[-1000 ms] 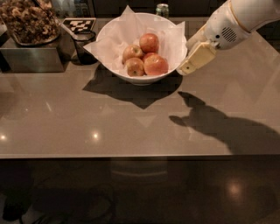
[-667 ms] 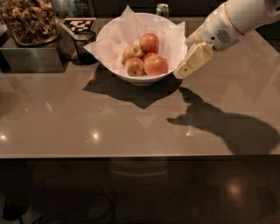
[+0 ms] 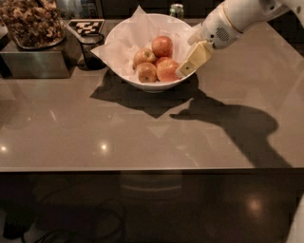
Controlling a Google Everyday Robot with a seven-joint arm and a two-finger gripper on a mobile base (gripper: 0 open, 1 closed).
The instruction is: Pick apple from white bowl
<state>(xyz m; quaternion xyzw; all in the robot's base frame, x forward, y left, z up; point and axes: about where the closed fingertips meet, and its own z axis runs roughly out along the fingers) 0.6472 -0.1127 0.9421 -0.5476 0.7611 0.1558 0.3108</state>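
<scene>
Over the right rim of the white bowl [image 3: 142,85] on the desk [image 3: 142,137], the end effector [image 3: 189,64] hangs just beside the apple [image 3: 166,71]; it is open.

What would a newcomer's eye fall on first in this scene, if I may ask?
The white bowl, lined with crumpled paper, stands bright at the back of the tan table. The gripper hangs at its rim beside the apple, the largest orange-red one; the arm throws a dark shadow across the table.
</scene>
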